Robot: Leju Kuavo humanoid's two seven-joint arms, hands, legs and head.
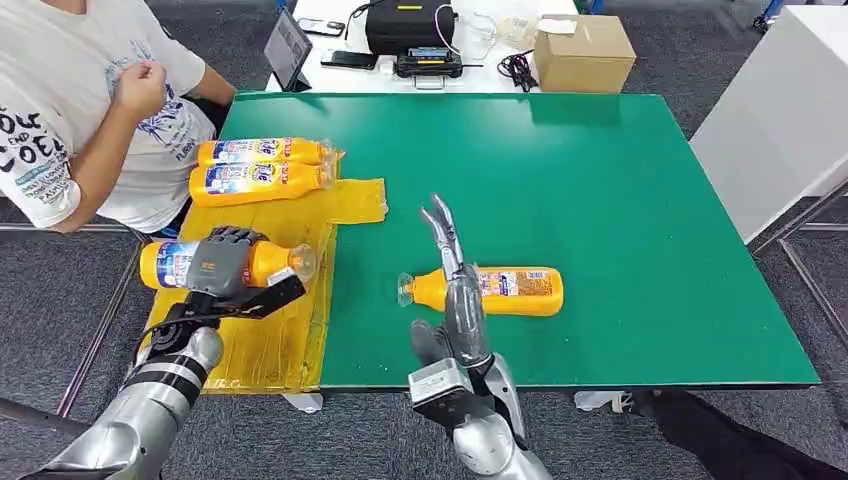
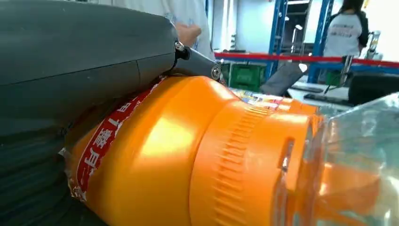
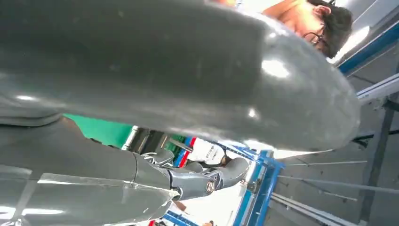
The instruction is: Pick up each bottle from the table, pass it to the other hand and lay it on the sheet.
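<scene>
One orange bottle [image 1: 255, 264] sat gripped in the left hand [image 1: 222, 262] over the yellow sheet [image 1: 290, 300]; I judged it wanted lowering level before letting go. Right of the sheet the right hand [image 1: 452, 290] hung with fingers straight, empty, over another bottle [image 1: 500, 290] on the green table [image 1: 620, 200]. Beyond, two bottles [image 1: 262, 170] lay on the sheet's far end, near a seated person [image 1: 80, 110].

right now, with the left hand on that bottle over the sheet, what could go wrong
The bottle in the left hand spans the yellow sheet's width, its clear cap poking towards the green table; on release it might roll off the sheet.

The right hand is open right beside the last bottle on the table, so a careless reach could nudge it and send it rolling.
</scene>
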